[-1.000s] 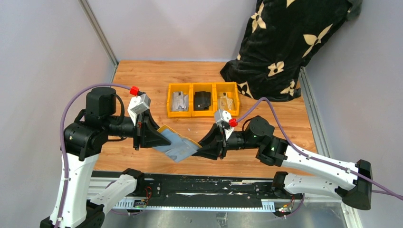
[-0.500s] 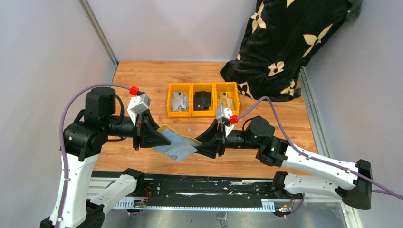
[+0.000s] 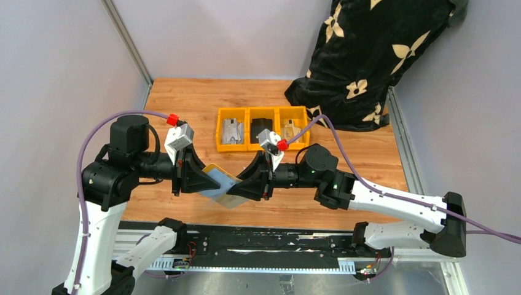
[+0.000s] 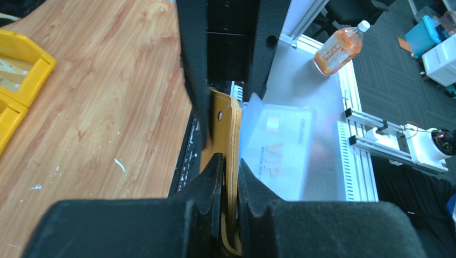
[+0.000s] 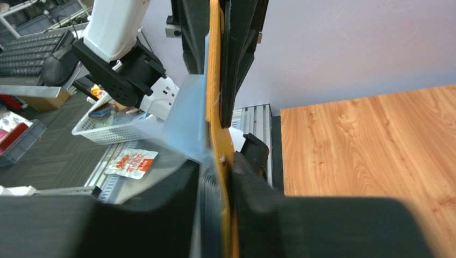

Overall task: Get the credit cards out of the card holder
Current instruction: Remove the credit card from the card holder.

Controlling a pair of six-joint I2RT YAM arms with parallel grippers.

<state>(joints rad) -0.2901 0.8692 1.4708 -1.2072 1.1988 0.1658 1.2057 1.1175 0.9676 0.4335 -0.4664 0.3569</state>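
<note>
The mustard-tan card holder hangs in the air over the near table edge. My left gripper is shut on one leather edge of the card holder. A pale blue credit card printed "VIP" sticks out beside the holder; the credit cards peek out below the grippers. My right gripper comes from the opposite side. Its jaws straddle the card holder and a credit card closely, right gripper blurred, so whether they press is unclear.
Three joined orange-yellow bins stand mid-table; the middle one holds a black wallet and the left one grey items. A bin corner shows at the left edge of my left wrist view. Black flowered fabric fills the back right corner.
The right arm has slid left, farther over the holder and toward the left gripper, covering more of the cards. The left arm and holder have stayed put.
</note>
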